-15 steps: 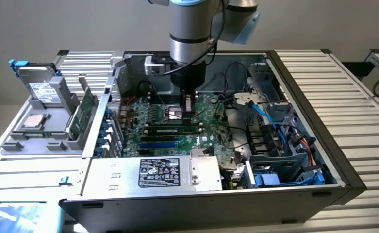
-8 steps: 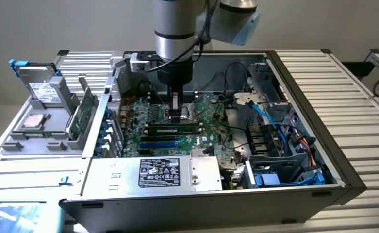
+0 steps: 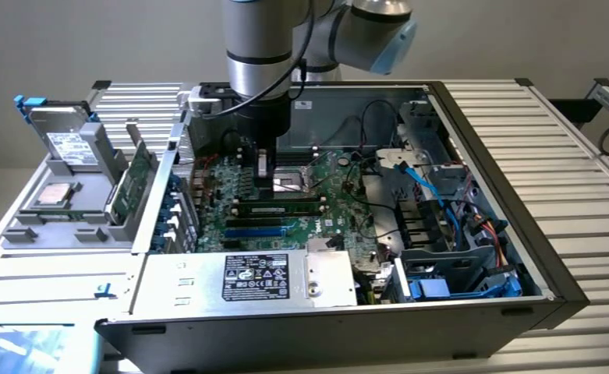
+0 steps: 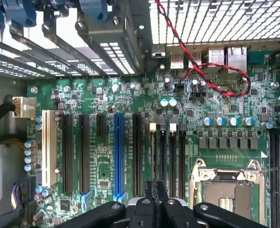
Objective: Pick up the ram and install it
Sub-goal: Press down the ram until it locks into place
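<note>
Below closed tool [image 4: 154, 205], ram [image 4: 154, 156] slotted upright

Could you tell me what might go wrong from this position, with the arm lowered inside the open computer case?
1. The shut gripper hangs close above the motherboard, beside the open CPU socket; a small drift could damage its contacts.
2. A red-and-black wire loops loosely over the board and could snag.
3. A green memory stick already sits in a slot by the socket, so the arm could knock it.
</note>
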You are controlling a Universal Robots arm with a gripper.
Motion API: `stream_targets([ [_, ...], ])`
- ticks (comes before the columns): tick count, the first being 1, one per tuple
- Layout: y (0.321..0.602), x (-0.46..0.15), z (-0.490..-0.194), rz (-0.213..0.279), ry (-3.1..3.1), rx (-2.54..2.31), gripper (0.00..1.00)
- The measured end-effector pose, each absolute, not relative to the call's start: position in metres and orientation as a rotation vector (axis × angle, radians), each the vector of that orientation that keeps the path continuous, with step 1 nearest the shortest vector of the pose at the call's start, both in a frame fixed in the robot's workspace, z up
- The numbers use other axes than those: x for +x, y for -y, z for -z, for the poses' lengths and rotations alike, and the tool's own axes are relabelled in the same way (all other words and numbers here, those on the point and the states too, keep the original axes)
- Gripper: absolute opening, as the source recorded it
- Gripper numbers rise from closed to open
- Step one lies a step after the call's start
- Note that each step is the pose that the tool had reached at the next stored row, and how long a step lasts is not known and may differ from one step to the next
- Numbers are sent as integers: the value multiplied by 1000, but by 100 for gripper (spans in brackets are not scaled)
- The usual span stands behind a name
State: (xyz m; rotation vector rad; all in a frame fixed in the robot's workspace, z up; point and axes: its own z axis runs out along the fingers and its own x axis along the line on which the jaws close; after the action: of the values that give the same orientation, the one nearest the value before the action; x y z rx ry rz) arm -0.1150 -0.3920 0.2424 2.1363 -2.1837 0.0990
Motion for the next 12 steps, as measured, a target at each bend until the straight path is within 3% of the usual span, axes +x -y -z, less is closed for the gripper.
stream_targets([
  [12, 392, -119, -233, -85, 2184, 2137, 12],
])
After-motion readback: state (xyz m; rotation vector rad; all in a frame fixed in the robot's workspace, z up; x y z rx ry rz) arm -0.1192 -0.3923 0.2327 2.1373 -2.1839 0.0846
